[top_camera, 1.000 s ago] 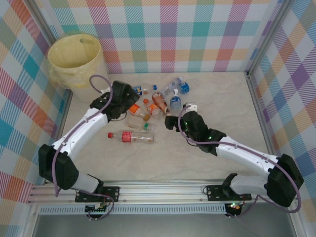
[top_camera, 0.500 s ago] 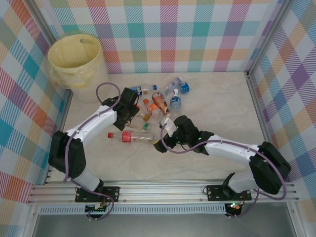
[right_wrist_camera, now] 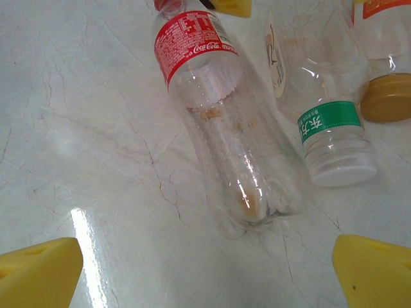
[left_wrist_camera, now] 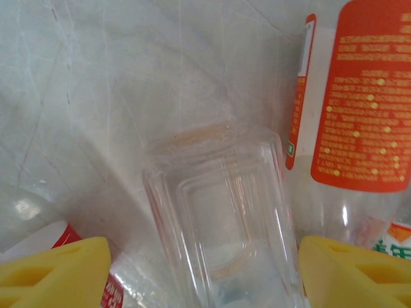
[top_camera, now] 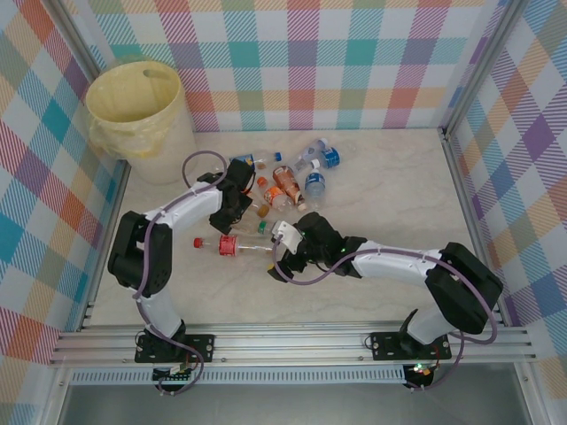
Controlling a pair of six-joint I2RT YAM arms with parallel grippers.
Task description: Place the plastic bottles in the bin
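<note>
One clear bottle (left_wrist_camera: 218,192) lies inside the left pincer (left_wrist_camera: 204,256) (jaws apart).

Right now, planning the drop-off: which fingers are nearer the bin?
Left. The left fingers straddle a clear bottle right of the bin; the right fingers are farther, at the base of the red-label bottle.

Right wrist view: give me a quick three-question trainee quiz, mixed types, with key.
1. True or false: the red-label bottle lies on its side on the table.
2. The green-band bottle has a cap that is: A white, B blue, C black.
3. Which end of the red-label bottle points toward the right gripper, cap or base?
Key: 1 true; 2 A; 3 base.
</note>
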